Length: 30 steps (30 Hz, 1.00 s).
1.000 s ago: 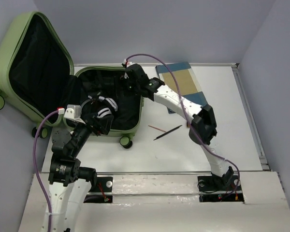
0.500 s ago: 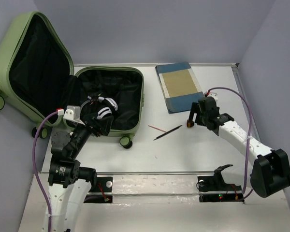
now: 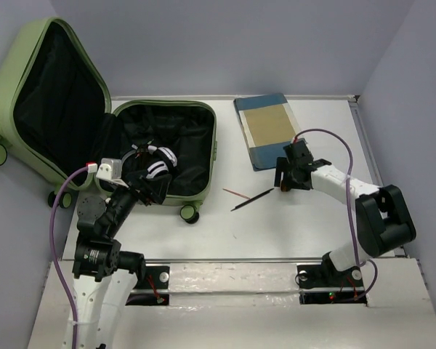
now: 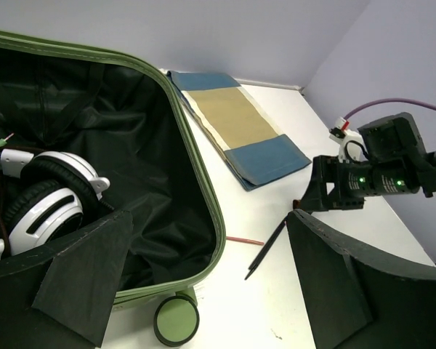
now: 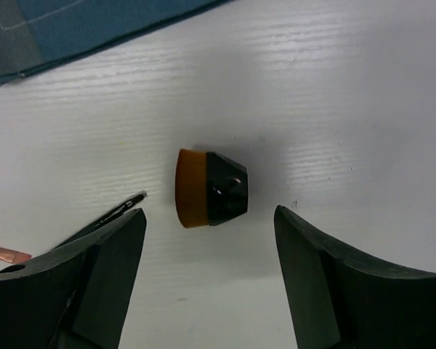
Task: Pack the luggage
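Observation:
The light-green luggage (image 3: pixel 214 149) lies open at the left, its lid propped up behind, with white-and-black headphones (image 3: pixel 157 161) on the black lining. My left gripper (image 3: pixel 151 186) hovers open over the luggage's near rim (image 4: pixel 203 190), holding nothing; the headphones (image 4: pixel 52 198) lie beside its left finger. My right gripper (image 3: pixel 285 177) is low over the table, open. A small black brush with an orange head (image 5: pixel 211 187) lies just beyond the right gripper (image 5: pixel 209 234), untouched by the fingers.
A black pen (image 3: pixel 251 199) and a thin red stick (image 3: pixel 236 193) lie between the luggage and the right gripper. A blue and tan folder (image 3: pixel 270 129) lies flat at the back. A caster wheel (image 4: pixel 176 321) juts from the luggage's near corner.
The right arm swung away from the luggage to the right of the table, then came in low over the brush with its jaws a little narrower. The left arm has not moved.

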Each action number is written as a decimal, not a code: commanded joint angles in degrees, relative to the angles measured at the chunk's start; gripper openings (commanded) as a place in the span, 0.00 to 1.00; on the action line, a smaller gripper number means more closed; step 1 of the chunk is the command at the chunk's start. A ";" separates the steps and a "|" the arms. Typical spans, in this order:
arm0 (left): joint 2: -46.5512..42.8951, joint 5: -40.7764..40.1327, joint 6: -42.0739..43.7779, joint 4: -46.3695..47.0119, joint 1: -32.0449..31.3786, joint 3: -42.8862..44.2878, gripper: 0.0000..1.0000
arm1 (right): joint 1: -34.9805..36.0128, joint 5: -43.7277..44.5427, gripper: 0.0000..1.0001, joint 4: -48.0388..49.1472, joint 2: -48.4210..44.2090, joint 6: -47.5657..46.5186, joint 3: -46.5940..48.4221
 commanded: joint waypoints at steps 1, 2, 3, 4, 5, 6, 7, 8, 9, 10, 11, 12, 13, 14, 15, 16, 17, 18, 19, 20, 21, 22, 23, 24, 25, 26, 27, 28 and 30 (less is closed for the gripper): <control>0.29 1.68 -0.58 2.51 0.49 0.49 0.99 | -0.80 -1.39 0.75 2.81 4.79 -1.40 5.60; 0.20 1.68 -0.50 2.51 0.41 0.49 0.99 | -0.80 -1.57 0.72 2.98 5.77 -1.14 5.96; 0.20 1.68 -0.50 2.60 0.41 0.49 0.99 | -0.80 -1.31 0.71 2.98 6.56 -0.96 6.40; 0.20 1.68 -0.50 2.60 0.41 0.49 0.99 | -0.80 -1.04 0.70 2.98 7.87 -0.53 6.57; 0.03 1.68 -0.50 2.51 0.41 0.49 0.99 | -0.80 -0.95 0.65 2.90 8.15 -0.26 6.75; 0.02 1.68 -0.50 2.51 0.32 0.49 0.99 | -0.80 -0.95 0.61 2.98 8.15 -0.08 6.75; 0.02 1.76 -0.41 2.60 0.32 0.49 0.99 | -0.80 -0.69 0.57 2.98 7.98 0.09 6.58; 0.02 1.76 -0.41 2.60 0.32 0.49 0.99 | -0.80 -0.43 0.55 2.98 7.63 0.27 6.58; 0.02 1.76 -0.41 2.60 0.32 0.49 0.99 | -0.80 -0.25 0.55 2.90 6.93 0.27 6.49; -0.06 1.85 -0.41 2.60 0.32 0.49 0.99 | -0.80 0.10 0.55 2.90 6.66 0.18 6.49; -0.06 1.85 -0.41 2.60 0.23 0.49 0.99 | -0.80 0.19 0.57 2.72 6.57 -0.17 6.58; -0.24 1.85 -0.41 2.51 0.23 0.49 0.99 | -0.80 0.28 0.60 2.55 6.57 -0.26 6.58; -0.41 1.77 -0.41 2.60 0.23 0.49 0.99 | -0.80 0.28 0.60 1.94 7.09 -0.43 6.75; -0.42 1.76 -0.41 2.60 0.23 0.49 0.99 | -1.32 0.10 0.60 1.23 7.97 -0.52 6.93; -0.50 1.76 -0.41 2.60 0.23 0.49 0.99 | -1.33 0.01 0.60 0.79 8.23 -0.43 7.36; -0.59 1.68 -0.41 2.60 0.23 0.49 0.99 | -1.33 -0.25 0.57 0.70 8.24 -0.52 7.45; -0.68 1.68 -0.41 2.51 0.23 0.49 0.99 | -1.33 -0.25 0.51 0.70 8.15 -0.43 7.37; -0.77 1.59 -0.41 2.43 0.23 0.49 0.99 | -1.33 -0.16 0.49 0.70 7.89 -0.43 7.28; -0.77 1.59 -0.41 2.51 0.23 0.49 0.99 | -1.33 -0.08 0.49 0.70 7.89 -0.43 7.28; -0.85 1.59 -0.41 2.51 0.23 0.49 0.99 | -1.33 -0.07 0.49 0.61 7.89 -0.78 7.28; -0.85 1.59 -0.41 2.51 0.23 0.49 0.99 | -1.33 -0.07 0.49 0.26 7.97 -0.79 7.45; -0.94 1.59 -0.41 2.51 0.14 0.49 0.99 | -1.33 0.10 0.50 0.09 8.41 -0.87 7.63; -1.12 1.59 -0.41 2.43 0.14 0.49 0.99 | -1.33 0.10 0.48 -0.44 8.59 -1.31 7.81; -1.03 1.59 -0.41 2.51 0.14 0.57 0.99 | -1.33 0.01 0.45 -0.53 8.76 -1.40 7.98; -1.12 1.50 -0.41 2.43 0.14 0.58 0.99 | -1.33 0.19 0.44 -0.62 8.76 -1.49 8.07; -1.21 1.41 -0.41 2.34 0.14 0.58 0.99 | -1.33 0.36 0.42 -0.79 8.42 -1.49 8.16; -1.21 1.41 -0.41 2.42 0.14 0.58 0.99 | -1.33 0.45 0.41 -0.97 7.72 -1.49 8.16; -1.21 1.41 -0.41 2.34 0.14 0.58 0.99 | -1.33 0.28 0.40 -1.23 6.75 -1.58 8.33; -1.21 1.50 -0.41 2.43 0.14 0.58 0.99 | -1.33 -0.33 0.39 -1.67 2.03 -1.75 8.77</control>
